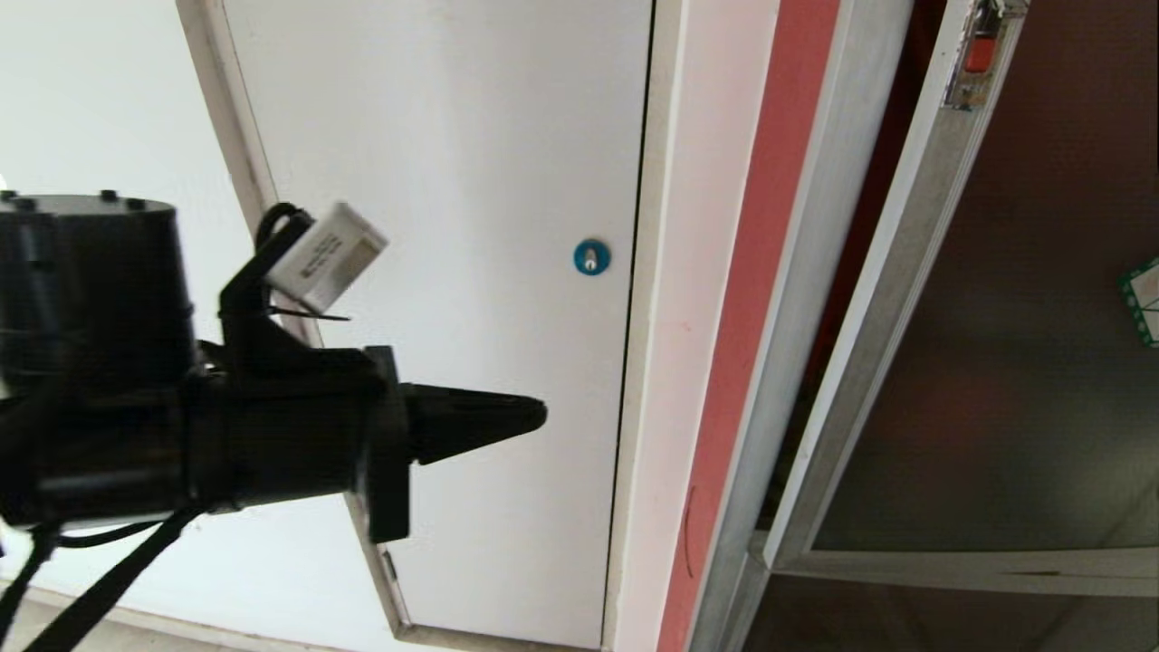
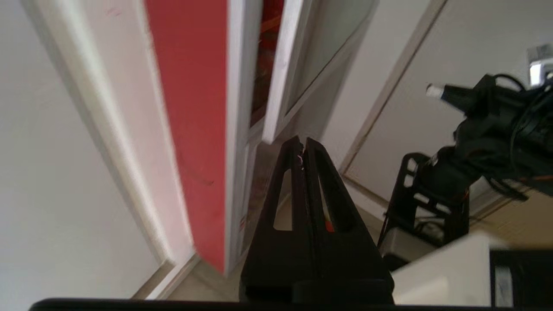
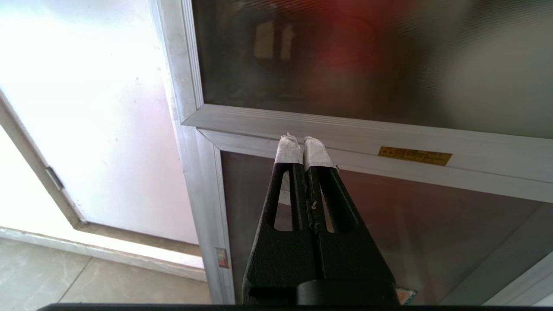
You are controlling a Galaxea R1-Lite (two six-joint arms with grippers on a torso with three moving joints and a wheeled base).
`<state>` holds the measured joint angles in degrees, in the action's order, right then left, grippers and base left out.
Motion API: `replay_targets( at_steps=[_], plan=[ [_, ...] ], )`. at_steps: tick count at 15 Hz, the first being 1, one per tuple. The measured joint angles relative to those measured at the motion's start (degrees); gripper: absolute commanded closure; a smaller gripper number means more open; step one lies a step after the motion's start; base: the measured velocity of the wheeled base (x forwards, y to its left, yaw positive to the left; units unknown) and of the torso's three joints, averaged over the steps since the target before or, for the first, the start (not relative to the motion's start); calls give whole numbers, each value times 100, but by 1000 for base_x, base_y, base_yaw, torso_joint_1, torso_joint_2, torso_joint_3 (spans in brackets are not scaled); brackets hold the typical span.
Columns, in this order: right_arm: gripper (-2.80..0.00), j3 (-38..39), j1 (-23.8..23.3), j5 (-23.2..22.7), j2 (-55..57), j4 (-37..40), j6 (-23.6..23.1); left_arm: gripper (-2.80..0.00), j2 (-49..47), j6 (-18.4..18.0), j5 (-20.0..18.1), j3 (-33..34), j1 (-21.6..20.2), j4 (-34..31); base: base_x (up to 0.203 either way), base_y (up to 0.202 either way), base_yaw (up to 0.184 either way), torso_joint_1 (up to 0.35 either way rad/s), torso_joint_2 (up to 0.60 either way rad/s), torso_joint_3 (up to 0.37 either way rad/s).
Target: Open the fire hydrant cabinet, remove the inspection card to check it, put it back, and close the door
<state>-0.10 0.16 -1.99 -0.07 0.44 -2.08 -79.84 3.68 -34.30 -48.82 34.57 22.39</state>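
The fire hydrant cabinet (image 1: 759,272) shows its red side and silver frame right of centre. Its door (image 1: 996,362), dark glass in a silver frame, stands slightly ajar with a dark gap along the frame. The door carries a green-bordered sticker (image 1: 1143,299) and a red-marked latch (image 1: 981,47). My left gripper (image 1: 540,417) is shut and empty, raised in front of the white panel and pointing towards the cabinet. In the left wrist view the gripper (image 2: 302,146) aims at the door's edge (image 2: 280,82). My right gripper (image 3: 303,143) is shut, with taped tips, below the door glass (image 3: 345,56). The inspection card is hidden.
A plain white panel (image 1: 453,181) with a round blue lock (image 1: 591,257) stands left of the cabinet. Below the door are silver rails with a yellow label (image 3: 414,155) and a smaller dark pane (image 3: 432,224). My black right arm with cables (image 2: 497,138) is beside my left arm.
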Motion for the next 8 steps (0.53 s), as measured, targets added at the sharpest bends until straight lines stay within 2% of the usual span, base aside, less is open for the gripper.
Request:
replay_targets(
  at_steps=[5,8],
  plan=[
    [0,0,0,-1,0,0,0,0,-1633,78,81,-1112,627,948,0,0,0,0,0,0],
    [0,0,0,-1,0,0,0,0,-2454,83,154,-1921,874,1121,0,0,0,0,0,0]
  ],
)
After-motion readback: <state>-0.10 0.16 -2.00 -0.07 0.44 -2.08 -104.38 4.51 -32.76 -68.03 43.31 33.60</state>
